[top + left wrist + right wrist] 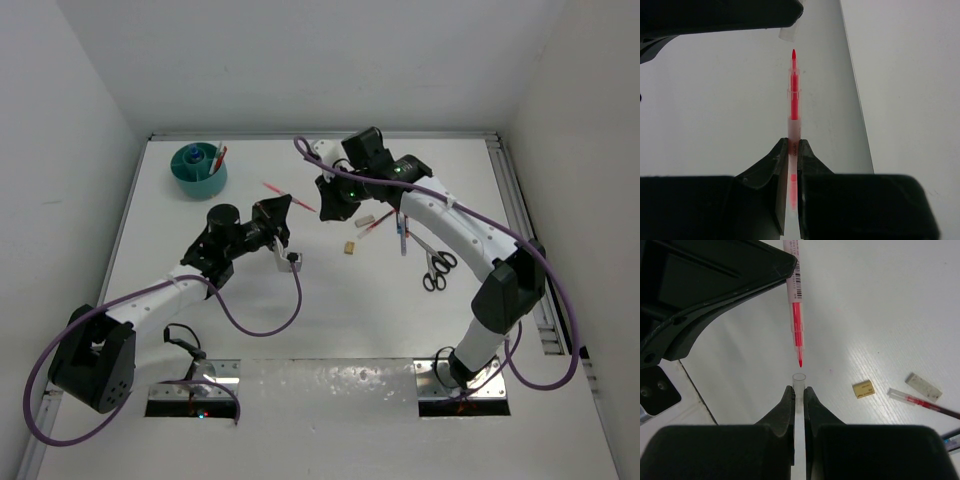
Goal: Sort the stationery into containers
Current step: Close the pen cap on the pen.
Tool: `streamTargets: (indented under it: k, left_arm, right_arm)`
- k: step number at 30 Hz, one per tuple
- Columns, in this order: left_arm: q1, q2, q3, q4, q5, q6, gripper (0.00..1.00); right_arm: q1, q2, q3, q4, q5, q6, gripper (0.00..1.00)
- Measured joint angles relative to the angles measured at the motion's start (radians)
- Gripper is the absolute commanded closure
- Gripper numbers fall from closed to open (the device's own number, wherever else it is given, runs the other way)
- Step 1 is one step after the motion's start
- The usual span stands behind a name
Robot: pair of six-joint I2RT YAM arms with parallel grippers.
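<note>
My left gripper (291, 201) (794, 145) is shut on a red pen (307, 207) (794, 95) and holds it off the table. The pen's bare tip points at my right gripper (330, 204) (799, 390). That gripper is shut on a clear pen cap (799, 379), whose open end sits just short of the pen tip (800, 362). The teal tub (186, 178) stands at the far left and holds a red pen and a blue-capped item. A tan eraser (349, 247) (864, 389), another red pen (375, 224) (920, 402), a blue pen (403, 236) and black scissors (438, 270) lie on the table.
A small white block (365, 218) (923, 386) lies beside the loose red pen. White walls close the table in on three sides. A metal rail (510, 190) runs along the right edge.
</note>
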Motion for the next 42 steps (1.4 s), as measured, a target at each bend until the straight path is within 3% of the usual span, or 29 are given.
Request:
streamTargets:
  k: [33,42]
  left_arm:
    - [-0.014,-0.064,-0.04,-0.031,0.013,0.005,1.0]
    - [-0.017,-0.062,-0.047,-0.02,0.076,0.065,1.0]
  right_arm:
    - [0.032,0.0,-0.004,-0.002,0.001,0.001,1.0]
    - [0.047,0.0,-0.005,-0.011,-0.007,0.0,1.0]
